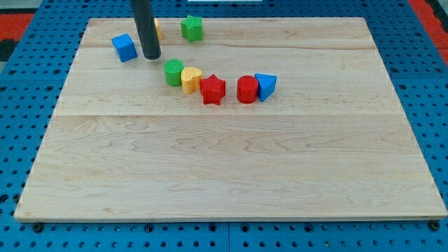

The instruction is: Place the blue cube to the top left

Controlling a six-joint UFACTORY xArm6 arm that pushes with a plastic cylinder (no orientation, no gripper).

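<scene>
- The near half of the worktop [231,175] is bare pale wood, made of long planks with a fine grain, laid over a blue pegboard [434,105] dotted with holes.
- Past the middle, a loose row of blocks runs from 9 o'clock to 3 o'clock. At the 3 o'clock end sits the blue triangular block [267,85], touching the red cylinder [246,90] beside it.
- Next along, a small gap away, is the red star block [213,89]. It presses against the yellow heart-shaped block [190,78], which in turn touches the green ridged cylinder [173,72]. All look like plastic with a slight sheen.
- My tip [151,57] rests on the worktop at about 10 o'clock from the green cylinder; the rod is dark, smooth and round.
- The blue cube [124,47] lies just beside my tip, at about 9 o'clock from it, apart by a narrow gap. It already sits near the far left corner, so I judge the task close to done; my tip stands on the side fit for pushing the cube further left.
- A yellow block [157,29] peeks from behind the rod, its shape hidden.
- Farthest, at 2 o'clock from my tip, is the green star-like block [192,28], near the far edge.
- There are no fingers on this arm, so their state cannot be told.
</scene>
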